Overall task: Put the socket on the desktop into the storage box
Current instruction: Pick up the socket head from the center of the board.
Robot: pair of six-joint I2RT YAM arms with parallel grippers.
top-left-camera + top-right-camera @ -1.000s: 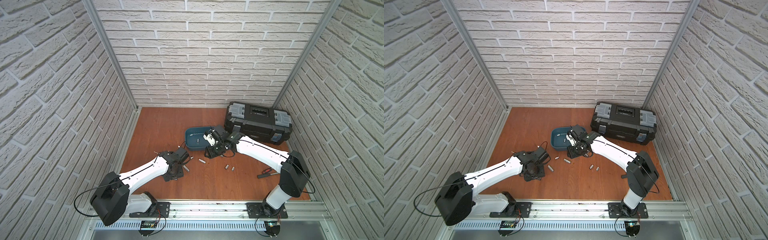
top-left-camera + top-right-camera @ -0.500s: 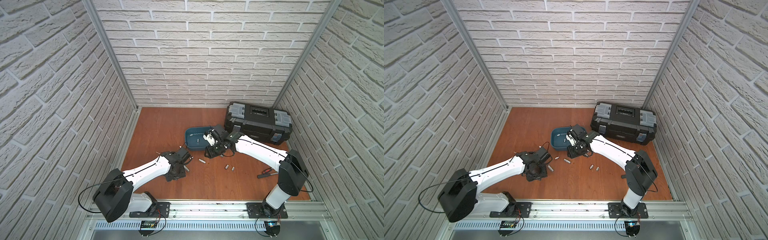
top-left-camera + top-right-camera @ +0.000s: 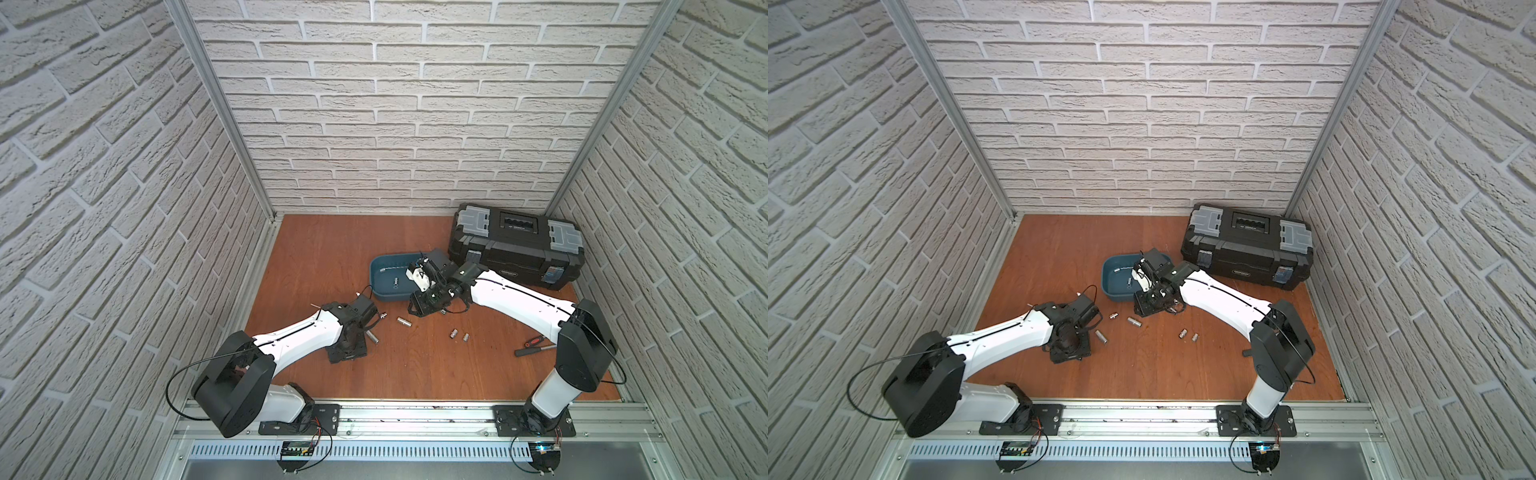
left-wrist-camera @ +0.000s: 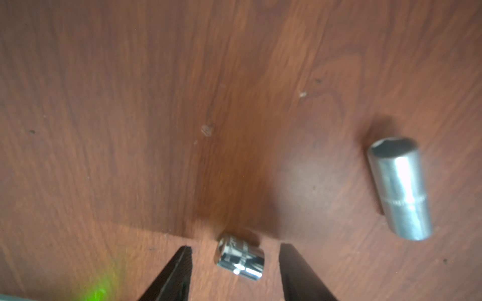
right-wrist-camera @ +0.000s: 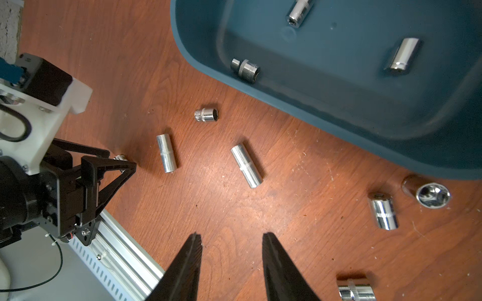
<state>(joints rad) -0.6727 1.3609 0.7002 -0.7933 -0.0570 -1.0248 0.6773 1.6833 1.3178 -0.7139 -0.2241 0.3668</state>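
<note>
1. Step in hand, as I judge it: the pick-up of the short socket point(image 4: 240, 258); it lies on its side on the desktop point(image 4: 130, 104), not yet gripped.
2. Your left pincer point(image 4: 235, 249) sits low, released; one jaw stands on each side of that socket, with a gap showing on both sides and neither jaw touching it.
3. A long socket point(image 4: 399, 187) lies near on the wood, clear of the jaws.
4. Your right pincer point(image 5: 232, 235) hangs released and empty above the desktop, near the storage box point(image 5: 313, 104).
5. The box holds three sockets point(image 5: 246, 69); several loose sockets point(image 5: 246, 165) lie outside it; task partway by my reading.
6. Next move calls for closing squarely on the socket's two ends; it sits slightly askew between the jaws, so centre first; smooth metal may roll or squirt out.
7. Then lift clear and carry over the box wall; mind the right arm beside the box.
</note>
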